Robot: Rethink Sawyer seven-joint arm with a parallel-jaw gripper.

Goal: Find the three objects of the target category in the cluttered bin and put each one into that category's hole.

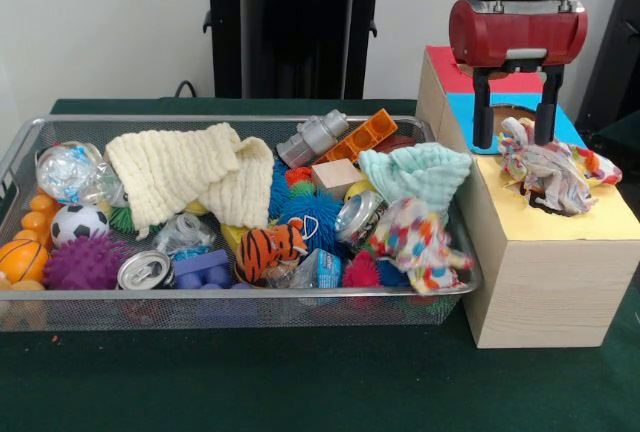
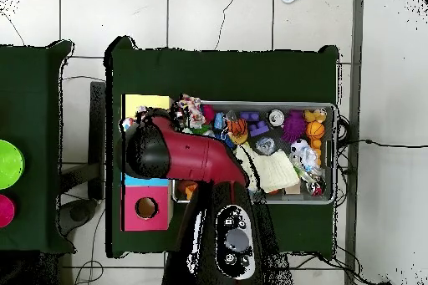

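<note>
A: Where is the gripper [image 1: 517,132] now?

B: In the front view it hangs over the pale wooden box [image 1: 545,272] at the right of the table. Its two dark fingers [image 1: 483,112] point mostly down and stand apart, with nothing clamped between them; the tips sit just behind one patterned cloth [image 1: 553,170].

A: And that cloth?

B: It lies crumpled on the box's top, on the yellow surround [image 1: 600,217], covering most of the hole so that I can see only part of the opening's edge. Whether the fingertips touch the cloth I cannot tell.

A: Any others?

B: A second patterned cloth [image 1: 420,244] is in the bin [image 1: 20,152], heaped at the near right corner against the mesh wall, below the mint-green cloth [image 1: 418,174]. I cannot find a third.

A: What else is in the bin?

B: The cream waffle cloth [image 1: 190,177] sprawls across the middle left, a toy tiger [image 1: 270,250] lies near the front, and a soccer ball [image 1: 78,222] sits at the left.

A: Overhead?

B: The red arm [image 2: 188,158] reaches from the base to the box, hiding most of its top.
</note>
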